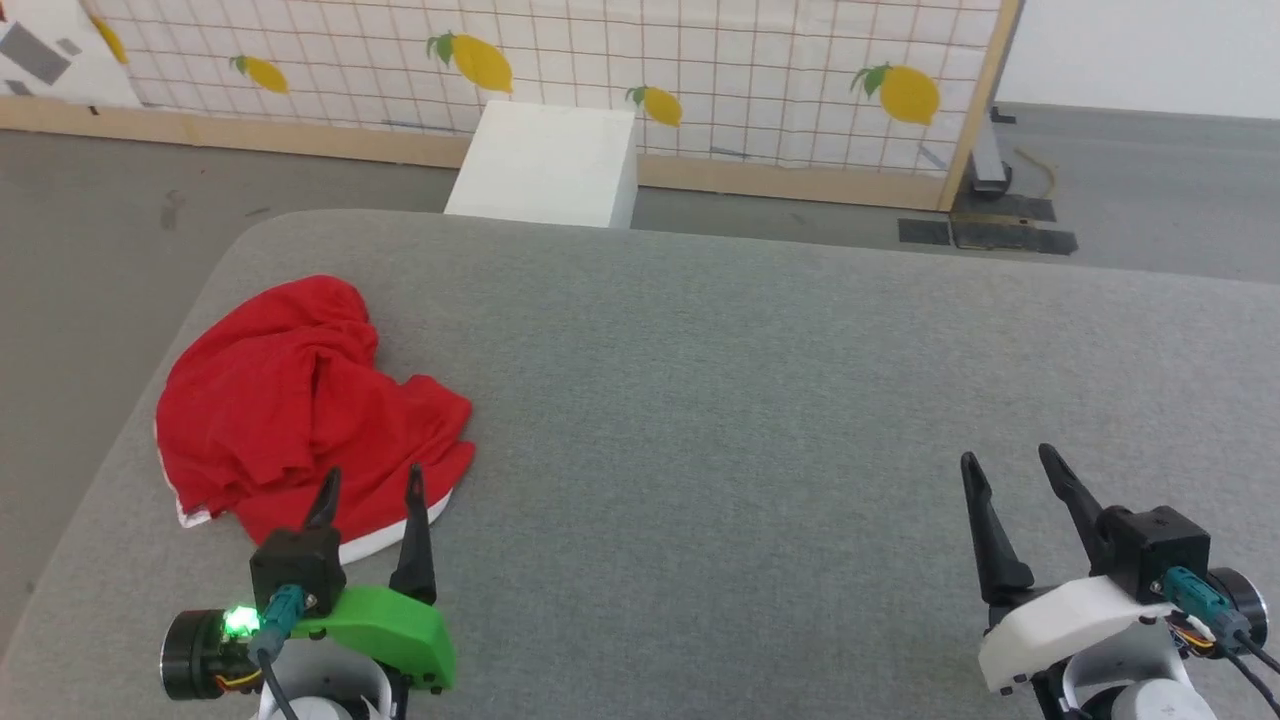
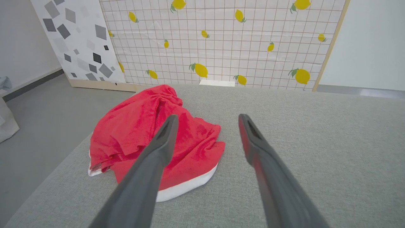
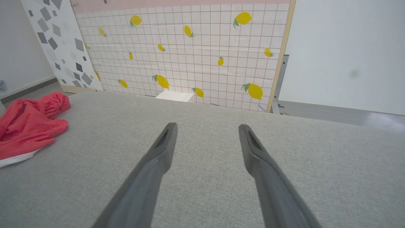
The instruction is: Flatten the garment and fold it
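The red garment (image 1: pixel 290 410) lies crumpled in a heap on the left part of the grey table (image 1: pixel 750 400), a white trim edge showing along its near side; no lettering is visible. My left gripper (image 1: pixel 370 482) is open just in front of the heap's near edge, nothing between its fingers. The left wrist view has the garment (image 2: pixel 139 136) ahead and left of the left gripper (image 2: pixel 207 118). My right gripper (image 1: pixel 1005 462) stands open far to the right over bare cloth. From the right wrist view the garment (image 3: pixel 28 126) sits at the left edge, well away from the right gripper (image 3: pixel 207 128).
A white box (image 1: pixel 550 165) stands on the floor beyond the table's far edge, in front of a lemon-patterned grid panel (image 1: pixel 700 60). The table's left edge runs close to the garment. Grey floor surrounds the table.
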You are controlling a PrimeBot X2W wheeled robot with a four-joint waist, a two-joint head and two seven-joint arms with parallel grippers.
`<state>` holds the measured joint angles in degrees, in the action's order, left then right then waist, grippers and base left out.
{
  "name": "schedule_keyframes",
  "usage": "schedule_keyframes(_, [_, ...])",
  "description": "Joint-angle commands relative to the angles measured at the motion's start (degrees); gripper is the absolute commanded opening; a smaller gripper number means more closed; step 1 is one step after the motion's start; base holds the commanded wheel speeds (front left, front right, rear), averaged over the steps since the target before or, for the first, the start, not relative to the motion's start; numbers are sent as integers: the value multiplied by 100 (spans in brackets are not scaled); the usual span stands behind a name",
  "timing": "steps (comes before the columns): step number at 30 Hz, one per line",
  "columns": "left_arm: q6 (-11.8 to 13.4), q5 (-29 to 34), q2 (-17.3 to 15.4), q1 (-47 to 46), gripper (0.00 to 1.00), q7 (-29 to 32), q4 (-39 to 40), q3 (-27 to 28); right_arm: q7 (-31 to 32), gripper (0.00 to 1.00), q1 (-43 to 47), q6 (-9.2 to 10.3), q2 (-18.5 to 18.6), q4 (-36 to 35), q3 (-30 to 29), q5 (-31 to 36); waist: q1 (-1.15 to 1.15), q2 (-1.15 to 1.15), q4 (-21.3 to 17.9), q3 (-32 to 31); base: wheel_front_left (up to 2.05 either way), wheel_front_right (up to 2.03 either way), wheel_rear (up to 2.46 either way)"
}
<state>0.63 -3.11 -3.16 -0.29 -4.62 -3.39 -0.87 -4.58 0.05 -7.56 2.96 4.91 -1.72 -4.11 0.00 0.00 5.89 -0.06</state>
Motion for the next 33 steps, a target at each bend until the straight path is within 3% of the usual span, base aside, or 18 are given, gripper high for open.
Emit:
schedule_keyframes(1, [41,-76,1,69,100,-59,-37,4,-58,100,64,3,-3,40,-17,-60,0,0,99,-7,0,0,0])
schedule_keyframes(33, [151,-313,13,158,100,-437,-273,1,-424,100,119,5,-5,407,-65,-289,0,0,1109,35,0,0,0])
